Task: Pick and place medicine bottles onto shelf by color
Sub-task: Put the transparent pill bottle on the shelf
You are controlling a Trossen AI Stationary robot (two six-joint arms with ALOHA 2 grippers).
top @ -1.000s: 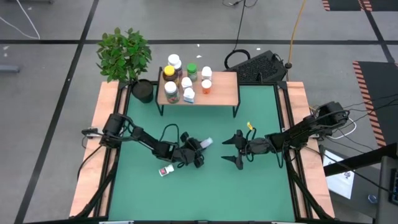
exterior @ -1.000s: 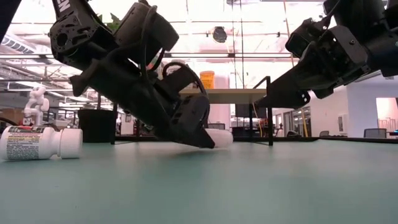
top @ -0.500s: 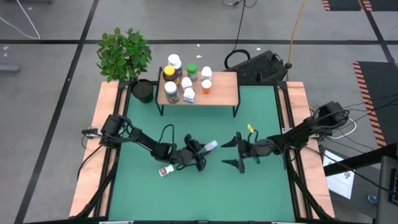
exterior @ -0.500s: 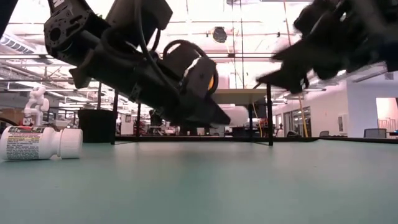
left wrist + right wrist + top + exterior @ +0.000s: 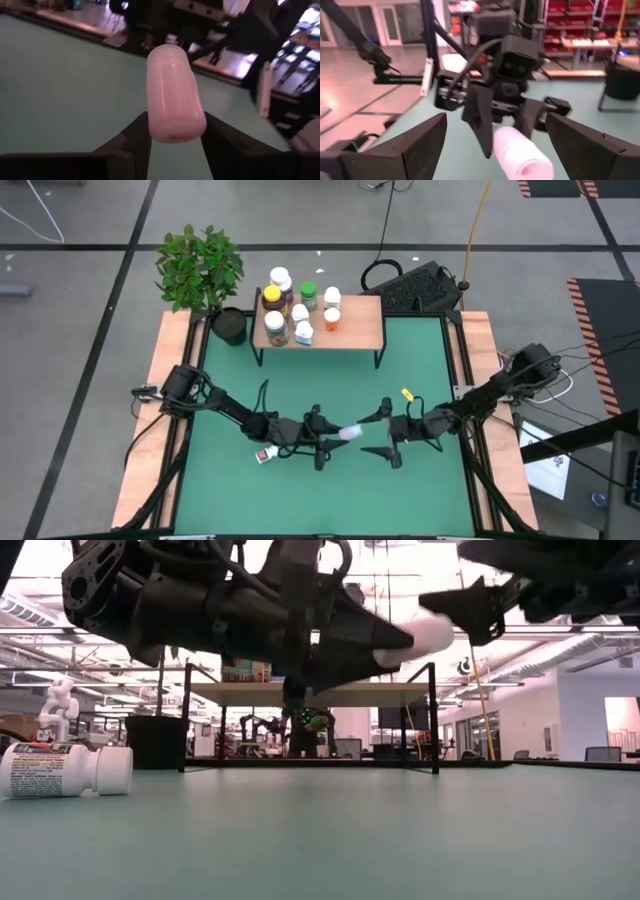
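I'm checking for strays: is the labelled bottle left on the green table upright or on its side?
On its side. In the low view the labelled bottle lies lengthwise on the green table, white cap pointing sideways.

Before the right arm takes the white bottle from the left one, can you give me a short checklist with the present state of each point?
1. Left gripper shut on the white bottle: ok.
2. Bottle lifted clear of the green table: ok, seen in the low view.
3. Right gripper open, fingers on either side of the bottle's free end: ok.
4. Right fingers already touching the bottle: cannot tell.
5. Free place on the shelf, right half bare: ok.
6. Second bottle lying on its side on the table, away from both grippers: ok.
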